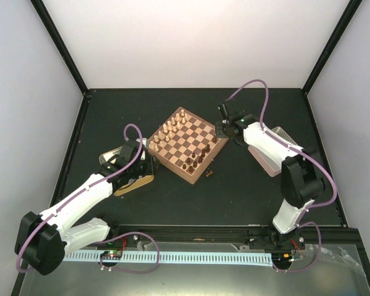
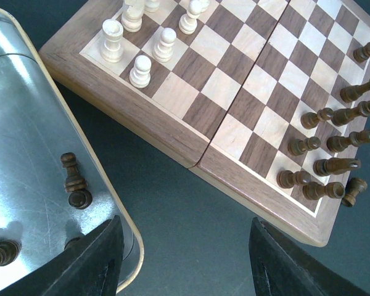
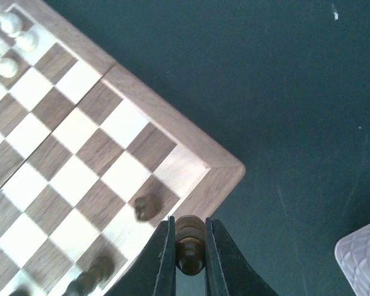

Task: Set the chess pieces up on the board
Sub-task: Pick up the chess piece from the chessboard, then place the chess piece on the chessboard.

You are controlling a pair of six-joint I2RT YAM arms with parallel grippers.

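The checkered wooden board (image 1: 172, 169) lies mid-table. Dark brown chess pieces (image 1: 196, 159) stand along its near-right side and cream ones along its far-left side. My right gripper (image 3: 190, 246) is shut on a dark brown piece (image 3: 190, 237), held just off the board's corner (image 3: 200, 169); in the top view the gripper (image 1: 225, 126) is at the board's right corner. My left gripper (image 2: 188, 262) is open and empty over the table, between the board's edge (image 2: 172, 139) and a metal tray (image 2: 24, 123) that holds dark pieces (image 2: 75, 182).
One dark piece (image 1: 209, 173) lies on the table near the board's near corner. A pale basket lies under my right arm; its corner shows in the right wrist view (image 3: 361, 259). Cream pieces (image 2: 139, 37) stand near the left gripper.
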